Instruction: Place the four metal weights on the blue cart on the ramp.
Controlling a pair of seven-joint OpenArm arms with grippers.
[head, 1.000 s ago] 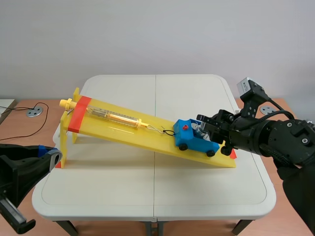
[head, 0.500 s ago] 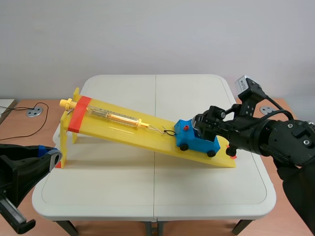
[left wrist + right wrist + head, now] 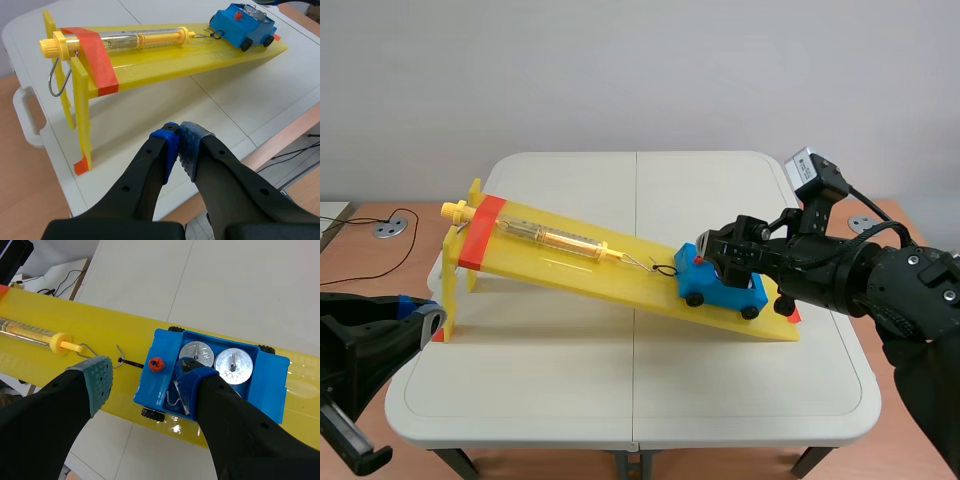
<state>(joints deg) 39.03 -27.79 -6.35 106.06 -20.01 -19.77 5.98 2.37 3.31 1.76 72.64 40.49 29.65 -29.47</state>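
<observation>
The boxy blue plastic cart [image 3: 718, 291] stands on black wheels at the low end of the smooth yellow ramp [image 3: 575, 268]. It is hooked to a clear tubular spring scale [image 3: 548, 238] lying higher up the ramp. Four flat, round, shiny metal weights [image 3: 233, 366] lie in its tray. The right gripper [image 3: 145, 382] is partly open, with one dotted pad in the tray beside the weights and the other over the ramp just past the cart's front. The left gripper [image 3: 179, 146] is clenched on nothing, well apart from the ramp's high end, over the white table [image 3: 150, 117] edge.

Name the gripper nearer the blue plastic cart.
Right. The right gripper hangs open over the blue plastic cart; the left gripper sits shut far off toward the raised end of the yellow ramp.
</observation>
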